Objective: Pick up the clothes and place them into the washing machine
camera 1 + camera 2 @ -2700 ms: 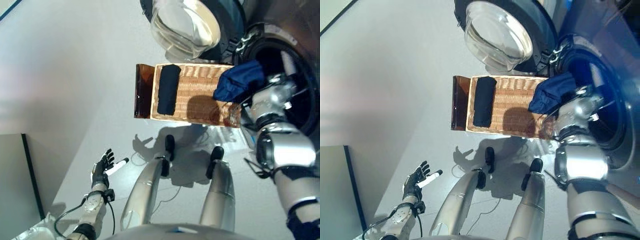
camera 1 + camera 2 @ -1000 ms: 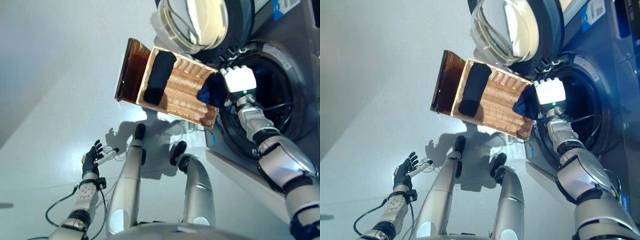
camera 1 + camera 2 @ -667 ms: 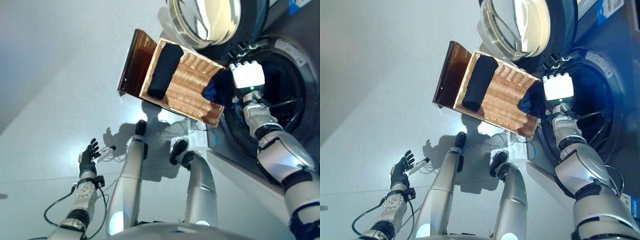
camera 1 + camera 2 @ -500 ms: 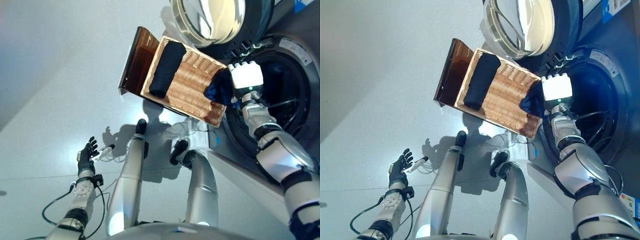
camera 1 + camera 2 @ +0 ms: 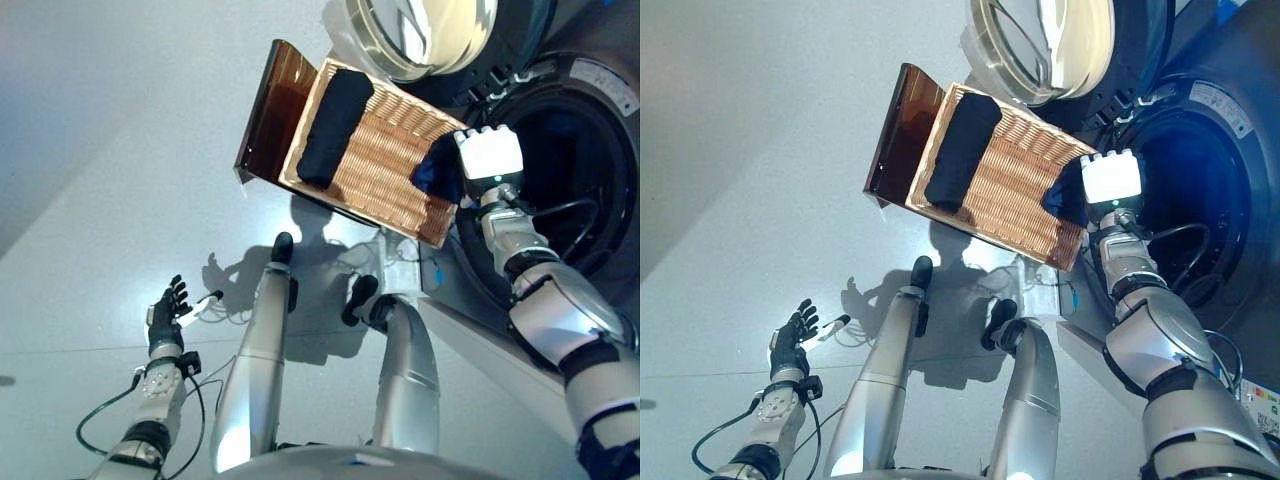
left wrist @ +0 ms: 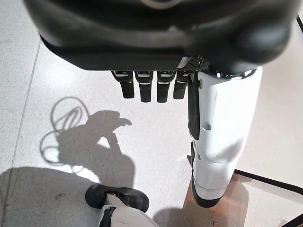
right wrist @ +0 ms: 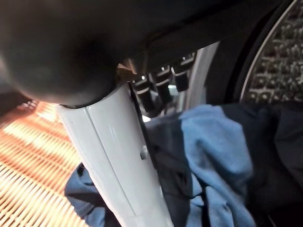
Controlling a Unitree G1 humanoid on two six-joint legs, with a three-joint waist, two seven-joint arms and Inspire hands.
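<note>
From the left eye view I see a woven basket on a brown stand, right by the washing machine. A black rolled cloth lies in the basket, at the end away from the machine. At the other end, a blue cloth hangs over the basket's rim, next to the machine's dark opening. My right hand is on that blue cloth, between the basket and the opening. The machine's round glass door stands open above the basket. My left hand is far away from all this, low over the floor.

The right eye view shows the same things: the blue cloth sits at the basket's rim with my right hand on it.

In the left wrist view my left hand holds nothing. Its fingers point down in a loose row and the white thumb sticks out straight.

In the right wrist view my right hand has its fingers and white thumb open on the blue cloth. The basket is on one side and the machine's drum on the other.
</note>
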